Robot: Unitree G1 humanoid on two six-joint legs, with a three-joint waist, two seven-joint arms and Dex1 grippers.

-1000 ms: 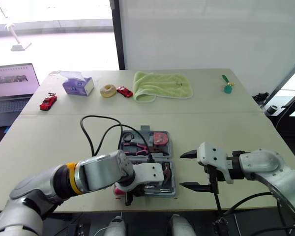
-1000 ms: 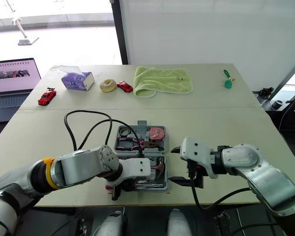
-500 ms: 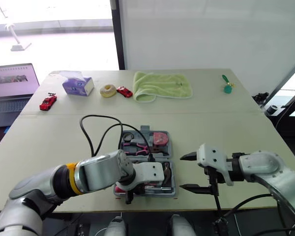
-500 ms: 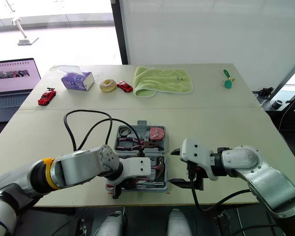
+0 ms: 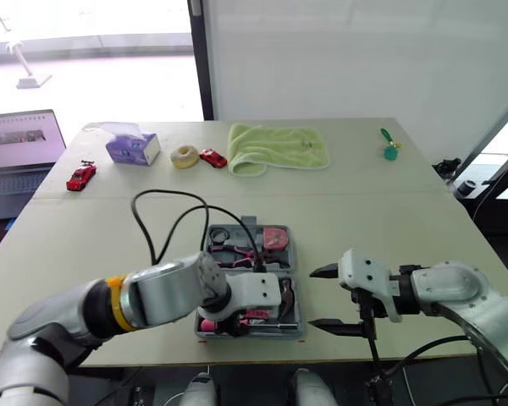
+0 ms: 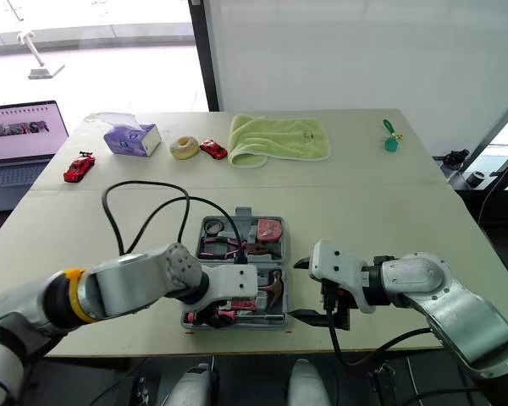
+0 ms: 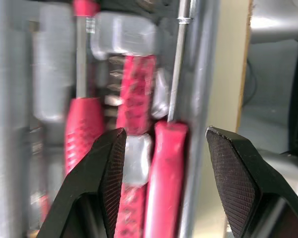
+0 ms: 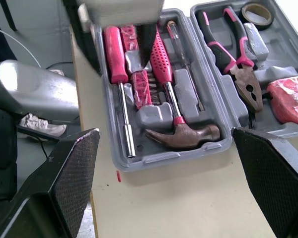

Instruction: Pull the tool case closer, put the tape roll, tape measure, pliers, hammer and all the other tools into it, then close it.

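Open grey plastic tool case (image 8: 164,159) holding claw hammer (image 8: 181,136), pink-handled pliers (image 8: 233,64), tape roll (image 8: 257,12), left hand (image 7: 164,133) spread above, right hand (image 5: 315,297) spread alongside.

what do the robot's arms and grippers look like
The left arm and right arm are rounded silver-grey shells; the left has a yellow-orange band and a looping black cable. The left gripper and right gripper have white housings and black textured fingers.

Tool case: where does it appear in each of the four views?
Left eye: tool case, open, low centre.
Right eye: tool case, same place.
Left wrist: tool case just beyond left gripper.
Right wrist: tool case beyond right gripper.
Shared landmark: red-handled driver.
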